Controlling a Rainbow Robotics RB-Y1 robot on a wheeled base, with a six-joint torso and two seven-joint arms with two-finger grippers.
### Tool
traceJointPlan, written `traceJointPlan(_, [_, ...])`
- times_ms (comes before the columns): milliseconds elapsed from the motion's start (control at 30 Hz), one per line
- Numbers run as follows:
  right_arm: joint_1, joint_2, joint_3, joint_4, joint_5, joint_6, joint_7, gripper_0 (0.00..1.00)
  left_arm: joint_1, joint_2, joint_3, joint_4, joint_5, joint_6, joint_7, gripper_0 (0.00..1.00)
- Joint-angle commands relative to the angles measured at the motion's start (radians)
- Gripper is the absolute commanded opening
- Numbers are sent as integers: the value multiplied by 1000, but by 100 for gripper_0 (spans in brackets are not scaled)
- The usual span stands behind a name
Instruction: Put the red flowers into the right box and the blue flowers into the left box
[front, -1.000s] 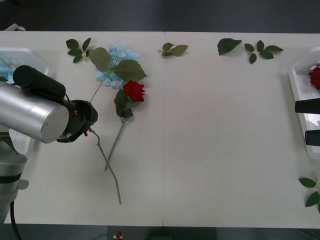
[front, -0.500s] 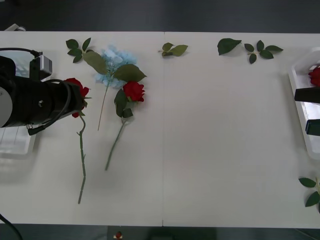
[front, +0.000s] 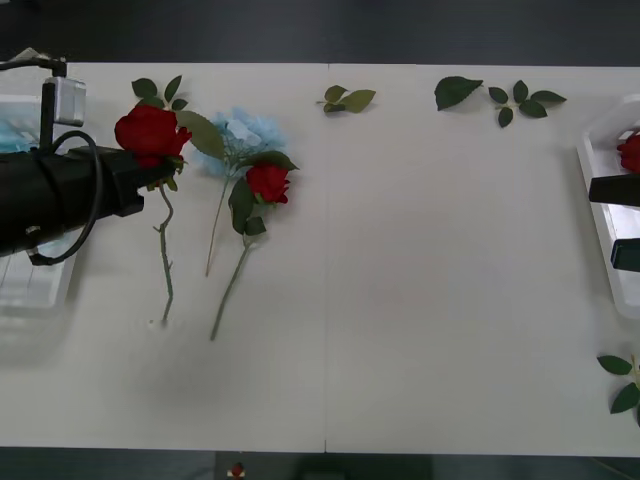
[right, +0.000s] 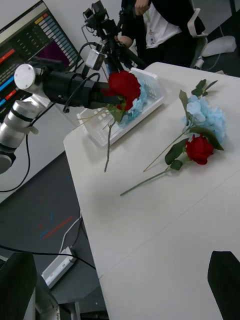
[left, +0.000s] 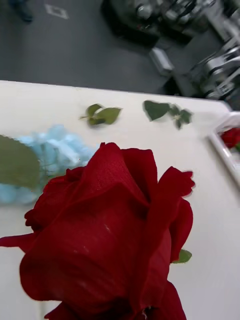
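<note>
Above the table's left side, left end effector (front: 150, 180) grips a red rose (front: 150, 133).

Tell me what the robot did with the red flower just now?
The left gripper lifted its red rose off the table, carrying it farther from the robot; the stem now hangs down. The blue flower beside it shifted slightly. The other red rose, the loose leaves and the right gripper stayed put.

Red flowers: 3, namely held rose (front: 150, 132), table rose (front: 267, 182), boxed rose (front: 631, 152). Blue flowers: 2, namely table cluster (front: 243, 135), boxed cluster (front: 20, 135). Boxes: 2, namely left box (front: 30, 290), right box (front: 600, 215).
</note>
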Motion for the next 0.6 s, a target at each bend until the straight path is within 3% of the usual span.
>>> traceJointPlan(33, [-11,22,2,-17,-12,1,-17,100,18,16,-47,119,272,-45,-333,0])
traceJointPlan(300, [-11,24,0,-17,-13,5,-17,100,28,16,-203,259,670,-68,-649,0])
traceJointPlan(600, [-31,54,107,-37,14,10,-17,100,43,10,-502,254,1022,-321,-849,0])
